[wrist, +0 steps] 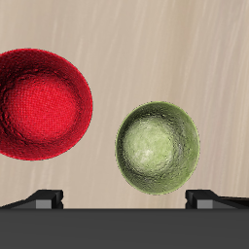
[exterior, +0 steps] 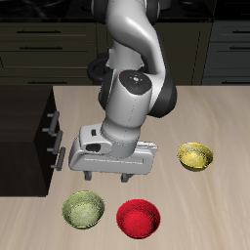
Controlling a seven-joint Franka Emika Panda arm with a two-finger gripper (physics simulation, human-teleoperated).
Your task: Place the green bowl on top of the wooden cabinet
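The green bowl sits upright on the worktop close to the front edge, and it is the thing to start from, though the biggest items come first here. The worktop is pale wood grain and carries everything. The wooden cabinet stands at one side of it, very dark, flat on top, with silver bar handles on its front, and close to the green bowl. The robot arm reaches forward from the back, with its claw hanging above the worktop, farther back than the green bowl and the red bowl. In the wrist view the two fingertips stand far apart with nothing between them, so the claw is wide and holds nothing. The red bowl rests just beside the green bowl, with a small gap between them. A yellow bowl sits farther off, away from the cabinet.
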